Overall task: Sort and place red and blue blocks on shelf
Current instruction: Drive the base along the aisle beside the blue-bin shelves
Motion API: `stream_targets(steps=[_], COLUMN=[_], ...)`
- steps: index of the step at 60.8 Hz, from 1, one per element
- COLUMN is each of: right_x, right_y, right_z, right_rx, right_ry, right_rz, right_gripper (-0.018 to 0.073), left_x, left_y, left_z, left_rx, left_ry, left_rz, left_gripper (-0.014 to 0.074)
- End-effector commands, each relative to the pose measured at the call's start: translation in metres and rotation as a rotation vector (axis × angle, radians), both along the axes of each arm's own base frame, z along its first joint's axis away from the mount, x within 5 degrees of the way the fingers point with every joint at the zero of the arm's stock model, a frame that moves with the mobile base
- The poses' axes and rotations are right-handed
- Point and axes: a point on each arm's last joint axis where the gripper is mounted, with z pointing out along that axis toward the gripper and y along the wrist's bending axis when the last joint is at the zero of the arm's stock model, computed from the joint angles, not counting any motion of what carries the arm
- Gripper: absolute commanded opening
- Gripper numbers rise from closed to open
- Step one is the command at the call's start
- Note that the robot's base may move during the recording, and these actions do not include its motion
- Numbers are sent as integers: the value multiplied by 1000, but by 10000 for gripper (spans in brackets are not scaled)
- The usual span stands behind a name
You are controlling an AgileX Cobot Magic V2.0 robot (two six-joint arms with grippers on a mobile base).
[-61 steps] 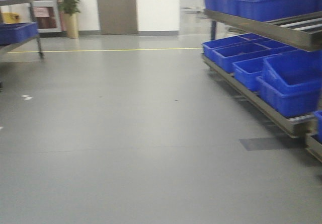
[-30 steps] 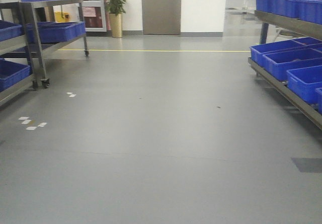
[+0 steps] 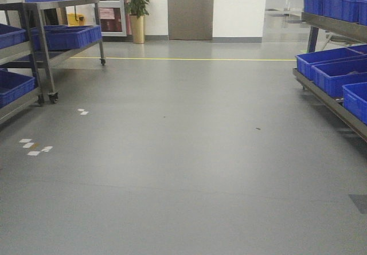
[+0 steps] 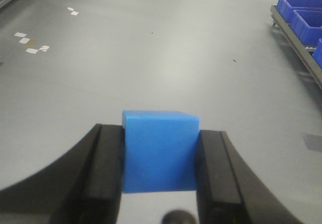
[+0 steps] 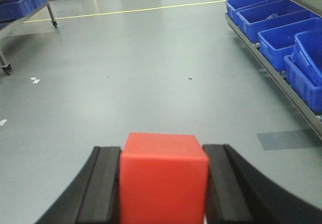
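Left fingers (image 4: 108, 173) on blue block (image 4: 160, 151); right fingers (image 5: 103, 183) on bottom-cropped red block (image 5: 163, 176)

Ahead lies a wide stretch of bare grey floor (image 3: 189, 152) (only small white tape marks (image 3: 34, 147) lie on it), open as far as the yellow line (image 3: 189, 59) and the closed door (image 3: 190, 8). The shelf (image 3: 330, 97) runs along the right side, its lower tier packed with blue bins (image 3: 335, 74) set side by side. Some open air shows between their rims and the upper rail. Wheeled steel racks (image 3: 43, 43) holding more such bins stand on the left, castors out on the floor. A potted plant (image 3: 137, 11) stands beside the door. The blue block (image 4: 160, 151) fills the left gripper (image 4: 160, 156) from finger to finger, and the red block (image 5: 163, 176) likewise fills the right gripper (image 5: 163, 181).
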Motion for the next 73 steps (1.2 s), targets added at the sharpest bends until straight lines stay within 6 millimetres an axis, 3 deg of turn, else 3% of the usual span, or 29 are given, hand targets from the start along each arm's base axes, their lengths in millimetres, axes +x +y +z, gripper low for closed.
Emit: stream_targets(steps=[1,73], right_x=[1,1], right_y=[-1,-1], right_z=[16,16], right_rx=[-24,-24], right_ry=[-102,-102], right_rz=[-7,-7], right_gripper=[56,56], left_x=[3,3], left_y=[0,0], left_z=[18,18], left_rx=[-15,-15], left_ry=[-115,-115], left_rz=[0,0], left_gripper=[124,124])
